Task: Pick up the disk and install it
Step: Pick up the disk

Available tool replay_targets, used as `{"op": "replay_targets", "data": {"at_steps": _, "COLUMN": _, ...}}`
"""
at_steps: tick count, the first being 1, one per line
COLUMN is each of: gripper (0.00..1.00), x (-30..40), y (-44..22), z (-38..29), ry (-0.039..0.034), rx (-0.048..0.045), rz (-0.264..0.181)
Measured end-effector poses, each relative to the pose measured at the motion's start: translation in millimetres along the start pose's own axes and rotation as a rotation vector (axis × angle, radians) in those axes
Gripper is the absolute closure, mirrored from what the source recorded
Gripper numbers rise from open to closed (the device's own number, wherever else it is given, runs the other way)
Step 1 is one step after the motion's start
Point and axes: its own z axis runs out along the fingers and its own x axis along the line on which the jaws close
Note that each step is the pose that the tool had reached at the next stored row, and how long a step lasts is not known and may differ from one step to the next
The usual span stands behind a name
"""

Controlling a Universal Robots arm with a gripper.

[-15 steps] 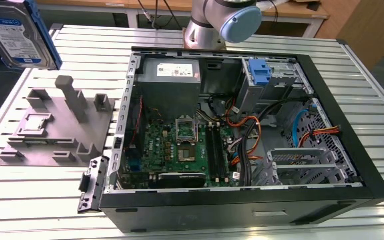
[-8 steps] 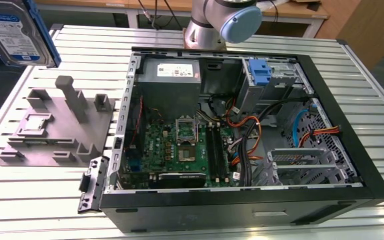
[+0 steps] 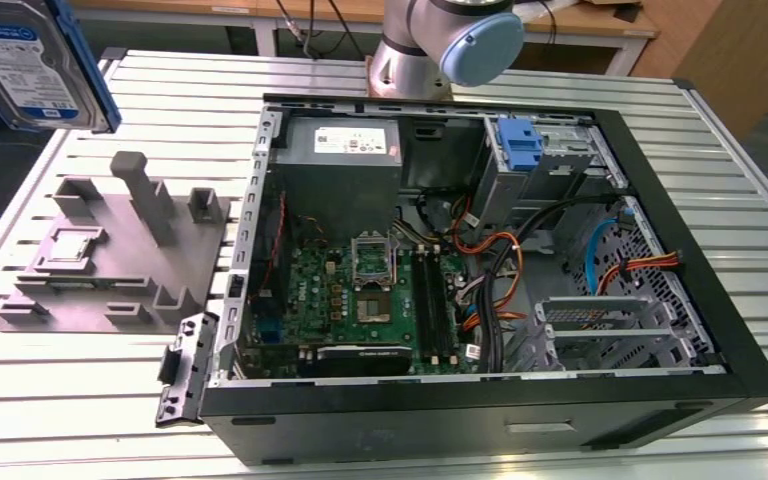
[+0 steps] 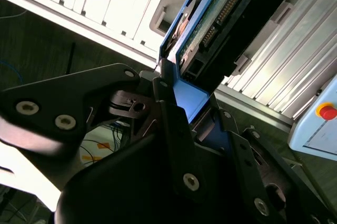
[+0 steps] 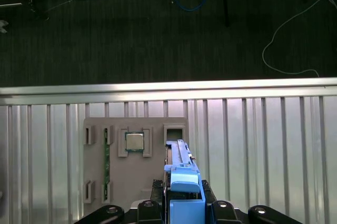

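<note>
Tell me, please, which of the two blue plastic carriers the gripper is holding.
The one around the disk, raised at the exterior view's upper left, gripper shut on it; the other blue bracket sits inside the computer case.

Blue-framed silver disk (image 3: 13, 72)

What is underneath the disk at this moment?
In the first wrist view, the disk, clamped in the gripper, hangs over a grey fixture on the slatted table; a silver chip sits in one of its pockets. The fixture part directly beneath the disk is covered.
</note>
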Motion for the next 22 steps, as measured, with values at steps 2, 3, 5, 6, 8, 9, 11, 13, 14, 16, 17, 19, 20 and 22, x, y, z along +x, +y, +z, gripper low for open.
{"op": "replay_targets", "data": {"at_steps": 2, "gripper": 0.64, "x": 0.0, "y": 0.0, "z": -0.7, "ry": 0.0000, "rx": 0.0000, "rz": 0.000}}
{"op": "replay_targets", "data": {"at_steps": 3, "gripper": 0.64, "x": 0.0, "y": 0.0, "z": -1.2, "ry": 0.0000, "rx": 0.0000, "rz": 0.000}}
{"op": "replay_targets", "data": {"at_steps": 5, "gripper": 0.64, "x": 0.0, "y": 0.0, "z": -1.8, "ry": 0.0000, "rx": 0.0001, "rz": 0.000}}
{"op": "replay_targets", "data": {"at_steps": 6, "gripper": 0.64, "x": 0.0, "y": 0.0, "z": -1.8, "ry": 0.0000, "rx": 0.0000, "rz": 0.000}}
{"op": "replay_targets", "data": {"at_steps": 8, "gripper": 0.64, "x": 0.0, "y": 0.0, "z": -3.8, "ry": 0.0000, "rx": 0.0000, "rz": 0.000}}
{"op": "replay_targets", "data": {"at_steps": 9, "gripper": 0.64, "x": -0.1, "y": 0.1, "z": -5.7, "ry": 0.0000, "rx": 0.0000, "rz": 0.000}}
{"op": "replay_targets", "data": {"at_steps": 11, "gripper": 0.64, "x": -0.1, "y": 0.1, "z": -5.8, "ry": 0.0000, "rx": 0.0000, "rz": 0.000}}
{"op": "replay_targets", "data": {"at_steps": 13, "gripper": 0.64, "x": 0.0, "y": 0.1, "z": -6.2, "ry": 0.0001, "rx": -0.0002, "rz": 0.000}}
{"op": "replay_targets", "data": {"at_steps": 14, "gripper": 0.64, "x": 0.0, "y": 0.1, "z": -6.6, "ry": 0.0001, "rx": -0.0001, "rz": 0.000}}
{"op": "replay_targets", "data": {"at_steps": 16, "gripper": 0.64, "x": -0.1, "y": 0.1, "z": -7.9, "ry": 0.0000, "rx": -0.0001, "rz": 0.000}}
{"op": "replay_targets", "data": {"at_steps": 17, "gripper": 0.64, "x": -0.1, "y": 0.1, "z": -8.7, "ry": 0.0000, "rx": 0.0000, "rz": 0.000}}
{"op": "replay_targets", "data": {"at_steps": 19, "gripper": 0.64, "x": -0.1, "y": 0.1, "z": -10.3, "ry": -0.0001, "rx": 0.0000, "rz": 0.000}}
{"op": "replay_targets", "data": {"at_steps": 20, "gripper": 0.64, "x": -0.1, "y": 0.1, "z": -11.1, "ry": 0.0000, "rx": 0.0000, "rz": 0.000}}
{"op": "replay_targets", "data": {"at_steps": 22, "gripper": 0.64, "x": -0.1, "y": 0.2, "z": -12.6, "ry": 0.0000, "rx": 0.0000, "rz": 0.000}}
